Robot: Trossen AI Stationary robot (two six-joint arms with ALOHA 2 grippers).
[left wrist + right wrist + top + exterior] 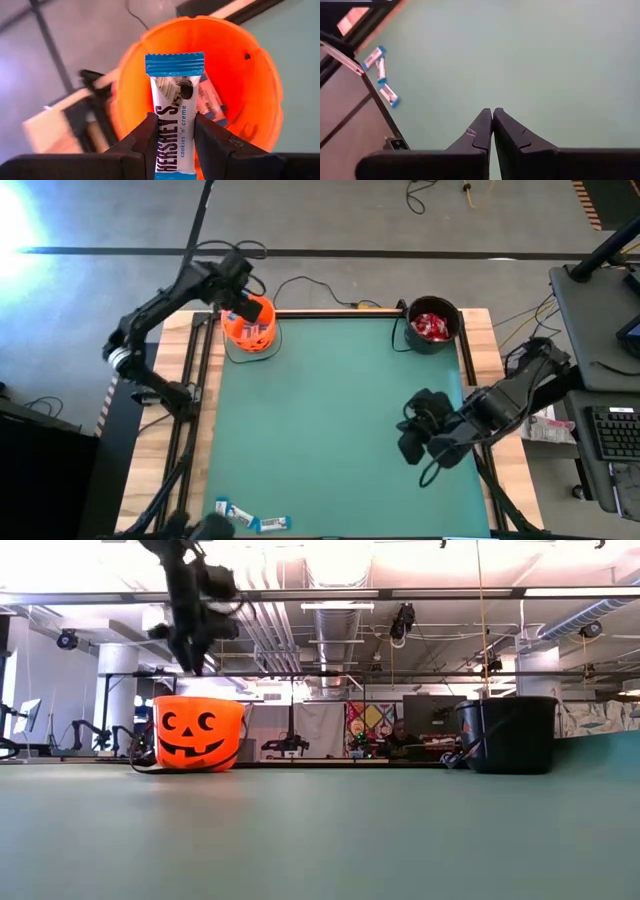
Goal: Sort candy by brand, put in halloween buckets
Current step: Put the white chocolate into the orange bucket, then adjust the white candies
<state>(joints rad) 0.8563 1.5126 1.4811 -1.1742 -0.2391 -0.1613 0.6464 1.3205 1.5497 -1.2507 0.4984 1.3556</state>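
From my left wrist camera the nearest thing is the bar (174, 127) itself: a slim blue-and-white wrapped piece pinched across its width between my left gripper (173, 145)'s two dark fingers (212, 140), its long axis running straight out from the fingers with the crimped blue end pointing away. Directly past that free end lies the open mouth of the orange bucket (250, 75), so the bar sits over the opening rather than off to a side, and I judge that releasing here should drop it inside without any sideways correction. The wrapper looks glossy, thin film with a serrated seam; the bucket is smooth, bright moulded plastic, round, and another light wrapped piece (207, 102) already lies at its bottom. In the overhead view the left gripper (243, 308) hangs right above that bucket at the table's far left corner, so this arm is the one placed for the drop. My right gripper (415, 430) waits near the table's right edge with its fingers pressed together and nothing between them. A few more blue-and-white bars (250, 518) lie on the green mat at the near edge, well apart from both buckets. Farthest off, the black bucket (434, 326), dark and matte, holds crinkly red packets (432, 326).
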